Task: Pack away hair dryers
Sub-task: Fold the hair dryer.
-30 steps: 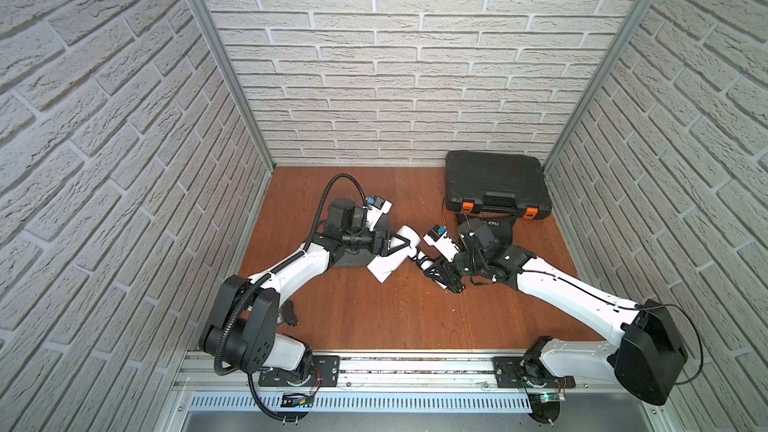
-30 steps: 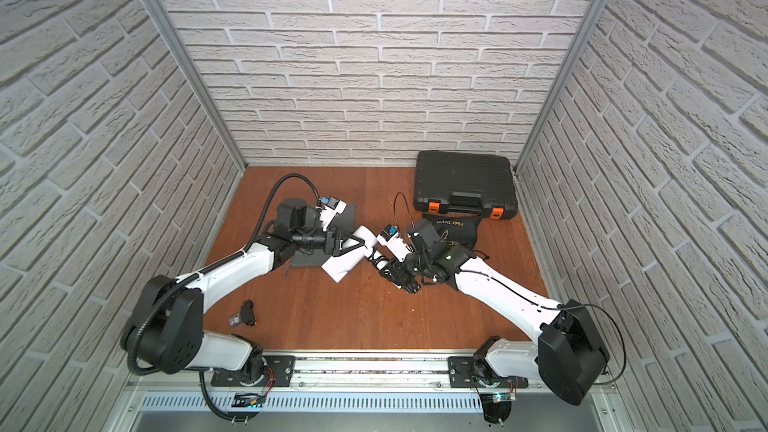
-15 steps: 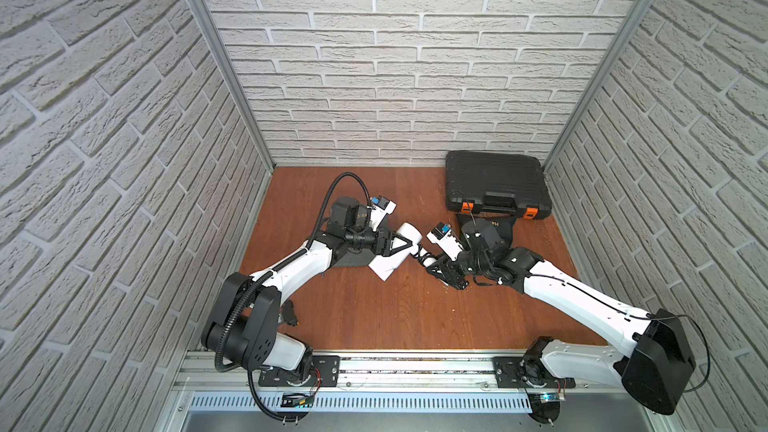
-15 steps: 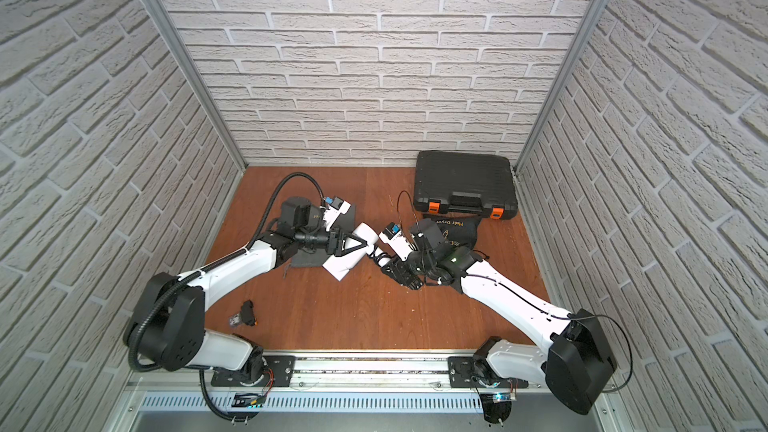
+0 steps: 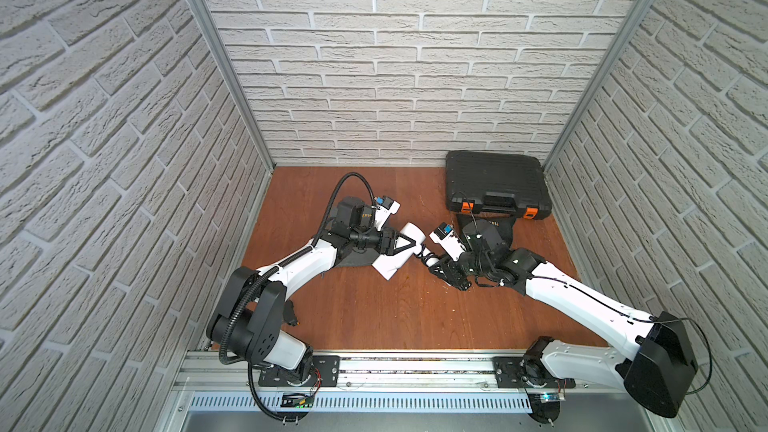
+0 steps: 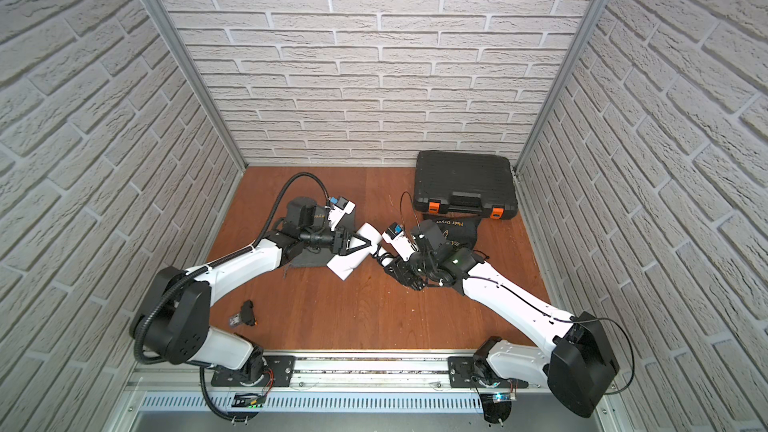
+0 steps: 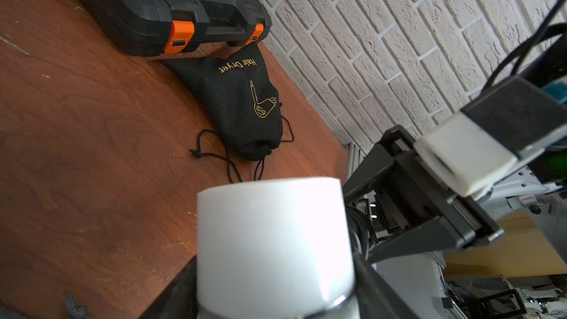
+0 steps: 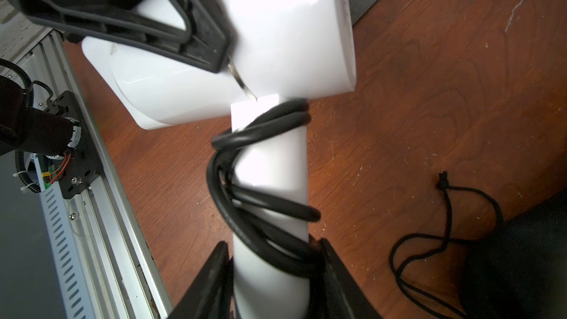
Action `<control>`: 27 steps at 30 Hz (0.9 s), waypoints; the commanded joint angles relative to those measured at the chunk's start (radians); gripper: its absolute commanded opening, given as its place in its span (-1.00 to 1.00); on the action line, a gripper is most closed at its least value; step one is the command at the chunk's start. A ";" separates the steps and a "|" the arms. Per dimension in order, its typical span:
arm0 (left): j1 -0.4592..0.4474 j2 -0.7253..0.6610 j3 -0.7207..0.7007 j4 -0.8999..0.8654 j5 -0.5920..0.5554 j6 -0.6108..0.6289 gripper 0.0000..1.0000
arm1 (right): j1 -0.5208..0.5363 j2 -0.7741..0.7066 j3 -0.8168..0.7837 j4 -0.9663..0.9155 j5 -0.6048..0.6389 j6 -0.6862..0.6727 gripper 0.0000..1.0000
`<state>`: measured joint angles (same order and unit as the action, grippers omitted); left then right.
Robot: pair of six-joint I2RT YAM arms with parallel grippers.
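Note:
A white hair dryer [image 5: 394,260] [image 6: 348,258] hangs well above the wooden floor between my two arms. My left gripper [image 5: 409,243] [image 6: 365,243] [image 7: 276,271] straddles the thick white barrel [image 7: 270,240] [image 8: 276,41], with a finger pressed on each side of it. My right gripper [image 5: 441,268] [image 6: 400,270] [image 8: 273,253] is shut on the dryer's handle [image 8: 270,164]. A black cord [image 8: 245,210] is wound round that handle and lies partly under the fingers.
A black hard case [image 5: 494,184] [image 6: 463,180] [image 7: 159,1] with orange latches stands at the back right. A black drawstring bag printed "Hair Dryer" [image 7: 242,102] [image 6: 455,229] lies in front of it. A flat grey bag [image 6: 309,259] lies under my left arm. A small black part [image 6: 245,313] sits front left.
My left gripper's jaws have narrowed onto the white barrel. The dryer and my right gripper have stayed nearly where they were.

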<state>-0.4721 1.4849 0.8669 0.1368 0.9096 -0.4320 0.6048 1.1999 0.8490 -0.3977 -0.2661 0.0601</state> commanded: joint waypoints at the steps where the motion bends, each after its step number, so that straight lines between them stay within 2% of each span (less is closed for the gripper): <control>1: -0.070 0.001 -0.005 0.118 0.122 -0.069 -0.37 | -0.002 -0.013 0.008 0.278 0.045 0.088 -0.95; 7: -0.083 -0.006 -0.075 0.333 0.008 -0.228 -1.00 | 0.001 -0.015 -0.028 0.390 0.086 0.229 -0.94; 12: -0.130 -0.024 -0.107 0.429 -0.168 -0.283 -1.00 | 0.016 -0.005 -0.063 0.526 0.091 0.372 -0.95; 17: -0.182 -0.062 -0.126 0.464 -0.398 -0.287 -1.00 | 0.043 0.018 -0.093 0.677 0.097 0.515 -0.95; 23: -0.212 -0.085 -0.164 0.550 -0.575 -0.295 -1.00 | 0.085 0.070 -0.098 0.798 0.094 0.617 -0.94; 27: -0.236 -0.103 -0.177 0.555 -0.637 -0.263 -1.00 | 0.096 0.095 -0.094 0.845 0.085 0.664 -0.94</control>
<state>-0.6392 1.4017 0.6949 0.5381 0.2783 -0.6834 0.6418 1.2980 0.7139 0.0978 -0.0547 0.6136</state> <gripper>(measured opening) 0.696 0.445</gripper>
